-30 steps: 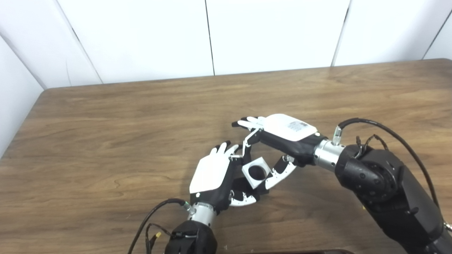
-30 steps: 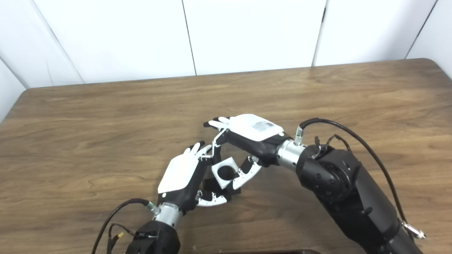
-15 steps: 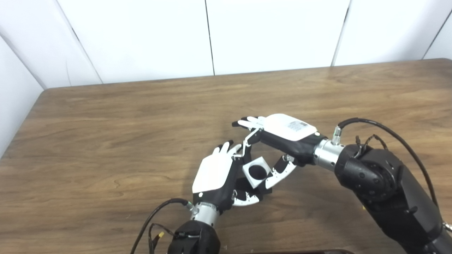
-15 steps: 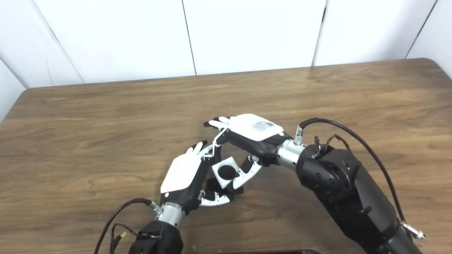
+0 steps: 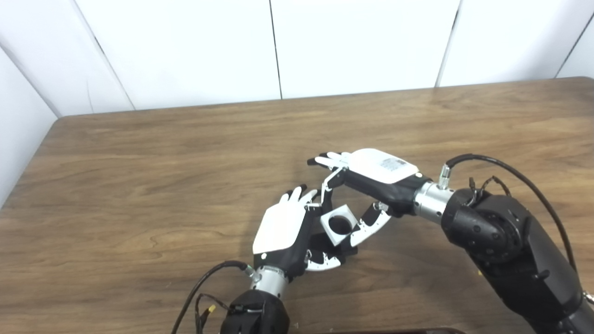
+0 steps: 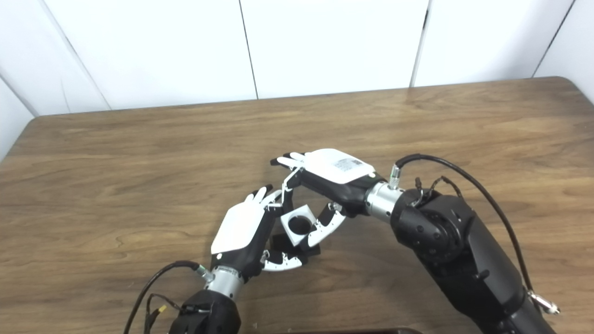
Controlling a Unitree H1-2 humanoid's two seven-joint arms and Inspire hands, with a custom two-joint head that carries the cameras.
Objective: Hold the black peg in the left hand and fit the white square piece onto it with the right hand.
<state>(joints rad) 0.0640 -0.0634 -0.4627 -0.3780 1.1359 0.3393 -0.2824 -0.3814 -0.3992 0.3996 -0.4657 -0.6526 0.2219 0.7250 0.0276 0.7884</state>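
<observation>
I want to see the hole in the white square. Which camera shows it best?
The left eye view, though only just: the white square piece faces it, its round hole dark, pinched in the right hand beside the left hand. The right eye view shows nearly the same from a little to one side.

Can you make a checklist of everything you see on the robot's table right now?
Surface: brown wooden table, bare wood around the hands.
Job's things: white square piece with a round hole, held tilted above the table; black peg mostly hidden, only dark parts show.
Clutter: nothing seen.
Hands: left hand closed around the peg; right hand pinching the white piece.
Cables: black cable loops over the right arm; another by the left wrist.
Surroundings: white wall panels behind the table.
</observation>
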